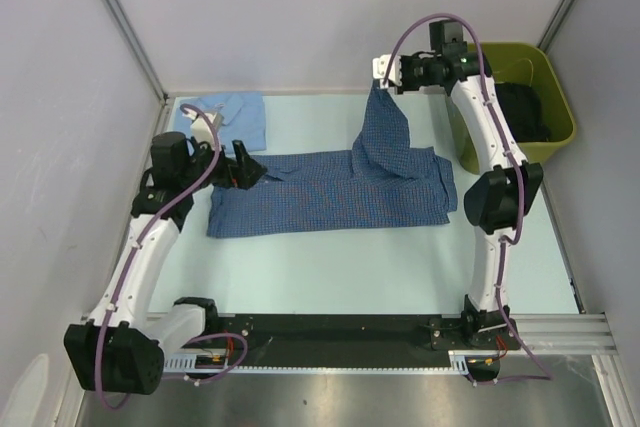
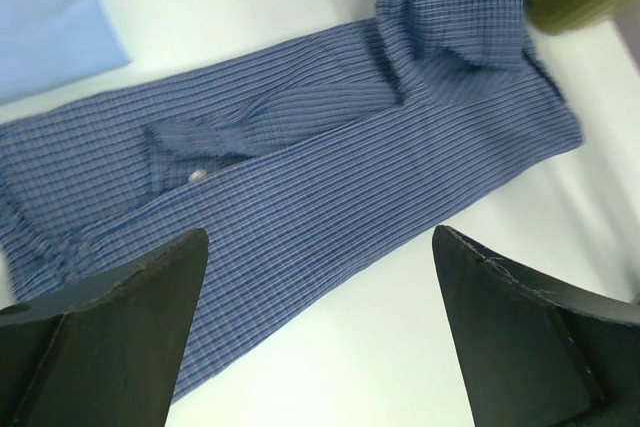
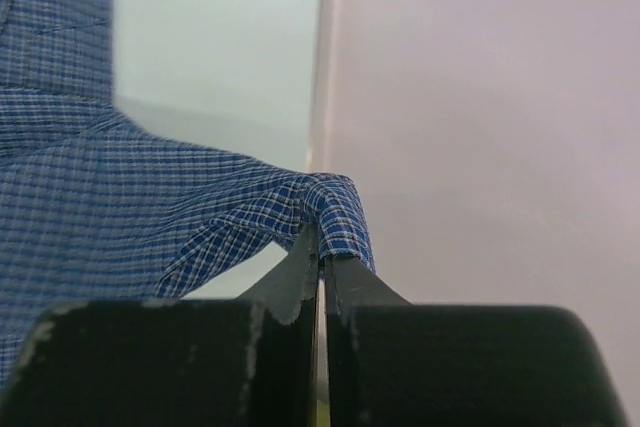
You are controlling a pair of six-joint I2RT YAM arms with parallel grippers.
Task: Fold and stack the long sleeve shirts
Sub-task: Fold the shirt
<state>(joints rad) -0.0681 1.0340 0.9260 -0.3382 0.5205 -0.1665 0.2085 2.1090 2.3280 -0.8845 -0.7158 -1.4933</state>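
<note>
Partly lifted: checked shirt hung from right pincer

Top view. The checked shirt [image 1: 330, 192], medium blue, lay as a long band across the middle of the frame on the pale table [image 1: 330, 277]. From the band's right half one part rose in a narrowing peak toward the upper right of centre. It ended at the right pincer [image 1: 384, 80].

Right wrist view. That pincer was clamped tight, with a fold of checked cloth pinched between its tips. The cloth bulged over the tips at frame centre and fell away to the left and lower left. A grey wall [image 3: 480, 127] filled the right half.

Top view, middle left. The left pincer [image 1: 255, 171] sat at the band's left end, pointing right along the shirt.

Left wrist view. Its jaws stood wide apart, gripping nothing. One dark finger [image 2: 110, 347] filled the lower left corner, the other the lower right. The shirt ran diagonally above and between them. The fingers were well above the cloth, not touching it. One white button [image 2: 198, 176] showed left of centre, beside a puckered seam.

The pale blue shirt [image 1: 232, 115] lay folded in the upper left of the top view, near the left pincer. A narrow strip of bare table parted it from the checked one.

The green bin [image 1: 560, 112] stood in the upper right, behind the right arm. Its contents were dark and could not be identified.
</note>
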